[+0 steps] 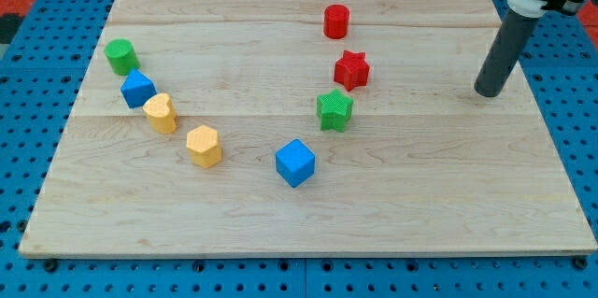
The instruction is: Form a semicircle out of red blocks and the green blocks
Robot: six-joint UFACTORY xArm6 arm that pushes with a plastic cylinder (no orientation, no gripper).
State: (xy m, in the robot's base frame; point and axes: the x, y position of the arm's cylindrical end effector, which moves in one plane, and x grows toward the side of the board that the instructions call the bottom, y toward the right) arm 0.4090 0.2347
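My tip at view's right, touching nothing, red star and green star well left

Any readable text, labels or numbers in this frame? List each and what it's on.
None: no text, label, brand, number or sign can be read anywhere in the camera view.
The wooden board is plain wood grain.
The blocks, such as the red star and the green star, carry no markings.
The dark rod ending in my tip, at the view's right and clear of all the blocks, is unmarked.
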